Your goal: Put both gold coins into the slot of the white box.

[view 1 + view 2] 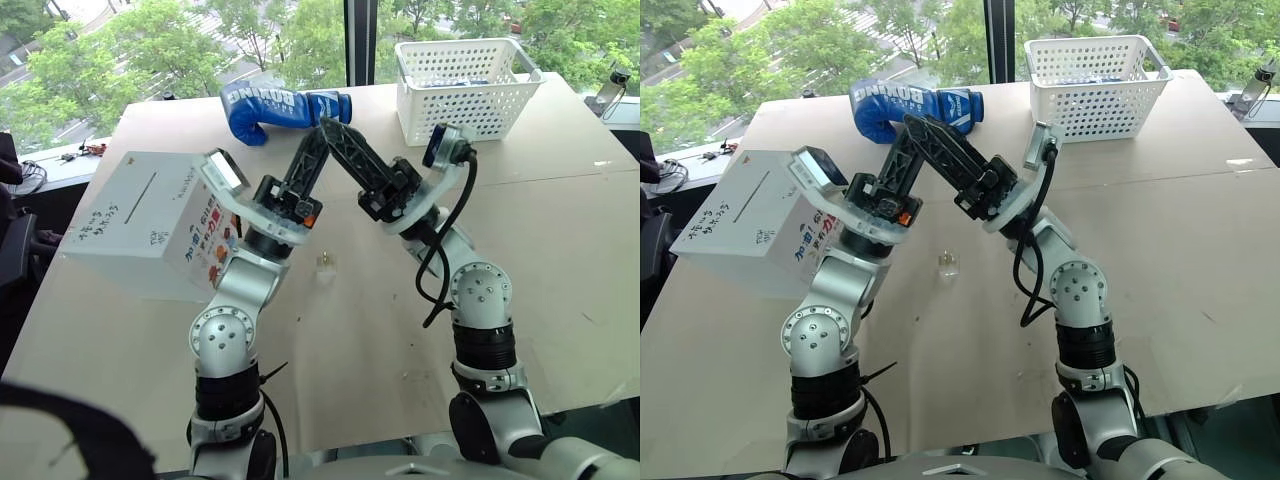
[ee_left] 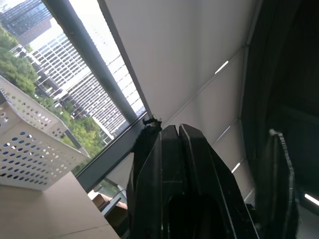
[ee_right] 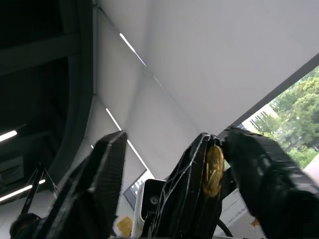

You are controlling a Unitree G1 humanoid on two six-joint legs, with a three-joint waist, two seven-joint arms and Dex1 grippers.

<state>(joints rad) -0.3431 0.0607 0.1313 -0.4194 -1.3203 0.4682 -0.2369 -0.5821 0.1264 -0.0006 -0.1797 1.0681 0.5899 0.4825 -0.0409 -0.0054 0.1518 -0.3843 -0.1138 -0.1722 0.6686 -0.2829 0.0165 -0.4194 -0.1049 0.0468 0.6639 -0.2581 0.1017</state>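
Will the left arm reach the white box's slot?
Probably yes: the slot lies bare on top of the white box, near the left gripper holding a gold coin, nothing between.

second gold coin's whereabouts unclear

Right tool [image 3: 157, 186] spread wide, gold coin [image 3: 214, 172] pinched by left tool [image 3: 222, 174]
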